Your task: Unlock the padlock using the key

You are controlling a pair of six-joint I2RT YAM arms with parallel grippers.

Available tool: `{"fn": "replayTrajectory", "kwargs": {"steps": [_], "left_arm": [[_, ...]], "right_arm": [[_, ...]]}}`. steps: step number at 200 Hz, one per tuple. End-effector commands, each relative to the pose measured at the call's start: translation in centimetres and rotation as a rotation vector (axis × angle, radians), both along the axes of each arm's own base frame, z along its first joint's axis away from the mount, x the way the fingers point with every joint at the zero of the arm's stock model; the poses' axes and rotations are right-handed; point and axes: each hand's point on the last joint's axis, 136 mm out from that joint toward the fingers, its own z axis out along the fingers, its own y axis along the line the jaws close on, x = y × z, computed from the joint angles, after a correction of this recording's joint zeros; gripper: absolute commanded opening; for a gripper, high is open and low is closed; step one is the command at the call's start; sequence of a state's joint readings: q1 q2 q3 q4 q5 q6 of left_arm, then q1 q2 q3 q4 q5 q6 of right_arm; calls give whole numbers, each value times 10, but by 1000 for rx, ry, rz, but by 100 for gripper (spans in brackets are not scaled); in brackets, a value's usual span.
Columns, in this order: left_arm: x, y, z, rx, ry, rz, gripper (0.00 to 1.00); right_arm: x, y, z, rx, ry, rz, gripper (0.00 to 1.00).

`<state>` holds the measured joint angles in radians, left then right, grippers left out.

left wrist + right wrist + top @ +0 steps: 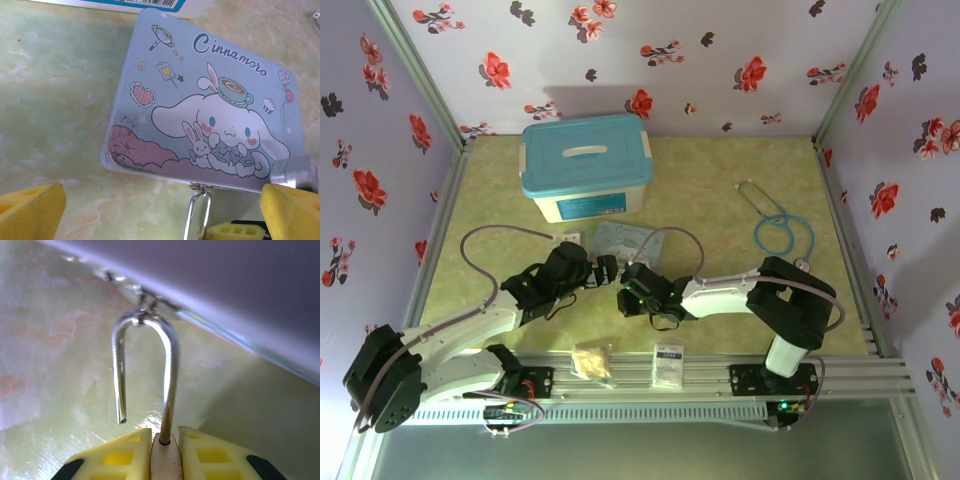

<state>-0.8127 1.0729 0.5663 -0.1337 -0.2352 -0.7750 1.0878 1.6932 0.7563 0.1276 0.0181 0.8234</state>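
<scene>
- Chief risk: the shackle (170,370) is looped through the clasp (142,315) of the tin (200,100), with one leg hanging free of the body. The padlock (165,460) therefore looks sprung, and a straight pull would likely drag the light tin across the surface (720,200) instead of freeing the lock.
- A push toward the tin could drive the free leg back into the body and latch it again.
- A twist could let the small body slip out from between the pads.
- The right pincer (165,436) is closed narrow on the padlock body, a pad on either side of the seated leg.
- The left pincer (160,200) stands wide, fingers well apart, just beside the tin's near edge. A grey metal stub (295,172) at one finger may be the key, but too little shows to tell, or to say whether it is held.
- The padlock hangs at the tin's near edge, around the surface's middle, with the box (585,165) toward the far edge.
</scene>
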Motion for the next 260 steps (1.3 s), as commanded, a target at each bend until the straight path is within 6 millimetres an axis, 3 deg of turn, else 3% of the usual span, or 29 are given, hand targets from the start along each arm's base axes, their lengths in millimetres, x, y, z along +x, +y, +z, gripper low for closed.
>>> {"fn": "replayTrajectory", "kwargs": {"steps": [1, 44, 103, 144, 178, 260], "left_arm": [[5, 5, 4, -8, -28, 23, 100], [12, 3, 2, 32, -40, 17, 100], [45, -9, 4, 136, -100, 10, 99], [64, -22, 13, 148, -169, -6, 98], [76, -31, 7, 214, -168, -40, 94], [100, -49, -9, 240, -158, -75, 92]], "right_arm": [[-4, -22, -15, -13, 60, -53, 17], [-2, -27, -8, 60, 48, -78, 16], [5, -36, -9, 133, 85, -200, 15], [13, -19, -13, 301, 126, -328, 15], [15, -14, -25, 346, 140, -369, 14], [11, -46, -34, 255, 125, -443, 14]]}}
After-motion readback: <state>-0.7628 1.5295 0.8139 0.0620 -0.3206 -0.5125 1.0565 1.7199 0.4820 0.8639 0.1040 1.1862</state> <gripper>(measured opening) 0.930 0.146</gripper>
